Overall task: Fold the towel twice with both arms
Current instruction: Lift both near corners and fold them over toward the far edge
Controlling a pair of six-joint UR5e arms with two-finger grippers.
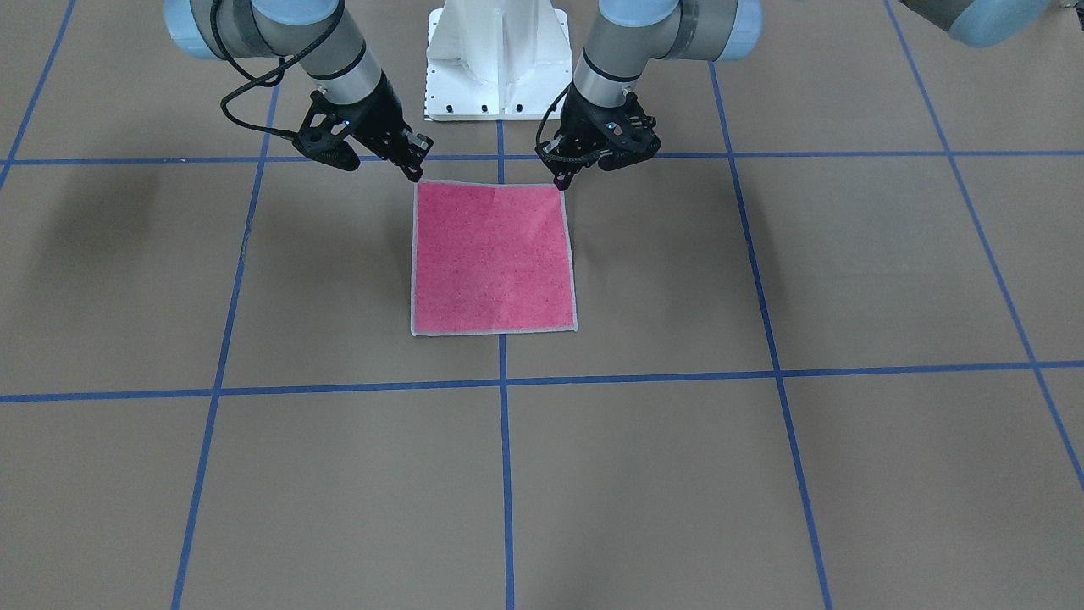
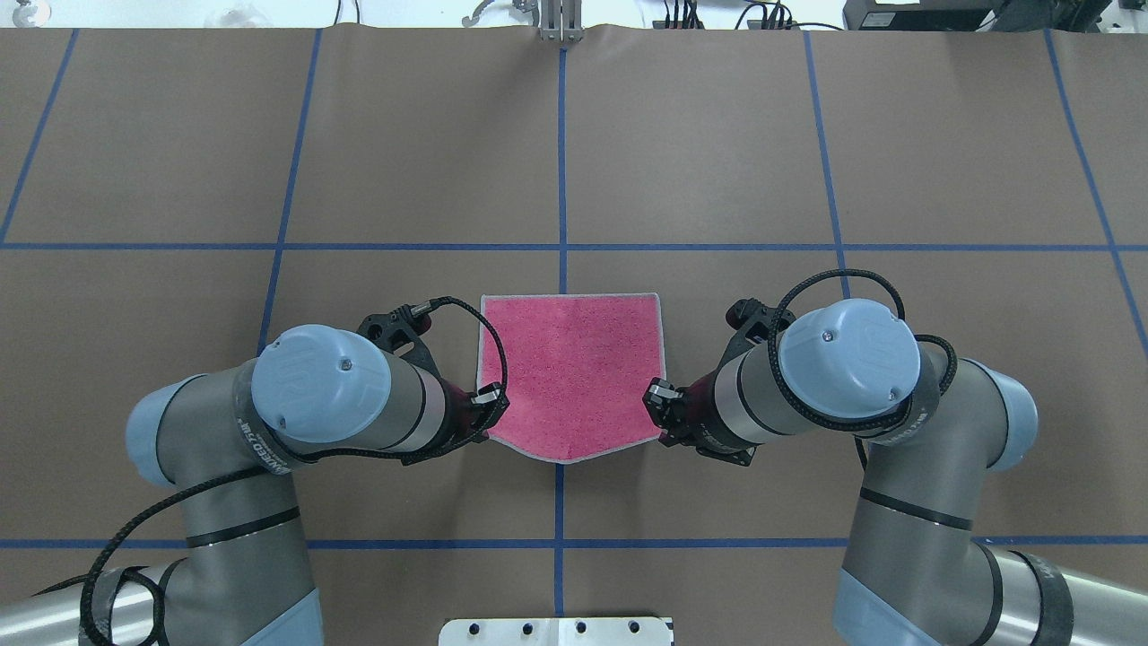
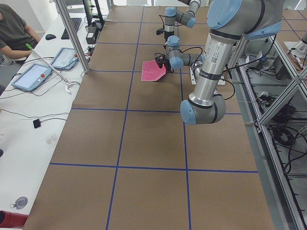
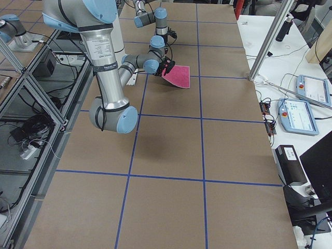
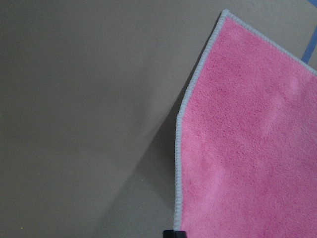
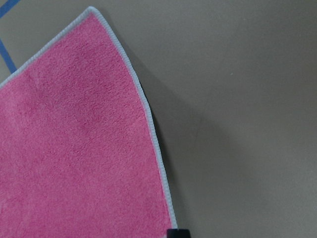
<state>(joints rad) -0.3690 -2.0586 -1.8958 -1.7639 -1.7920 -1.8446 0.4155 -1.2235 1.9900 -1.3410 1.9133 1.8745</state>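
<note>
Towel (image 2: 571,377) pink side up mid-tabletop (image 2: 717,161), its 7 and 5 o'clock corners clamped in left tool (image 2: 491,397) and right tool (image 2: 656,395); near edge sags at 6 o'clock, so uneven carry toward 12 risks a skewed fold or slipped corner.

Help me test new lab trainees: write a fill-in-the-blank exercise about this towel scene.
1. The towel shows its ____ face upward.
2. The left pincer and the right pincer each hold one ____ of the towel.
3. The lines taped on the table are ____.
Missing words: pink; corner; blue.
</note>
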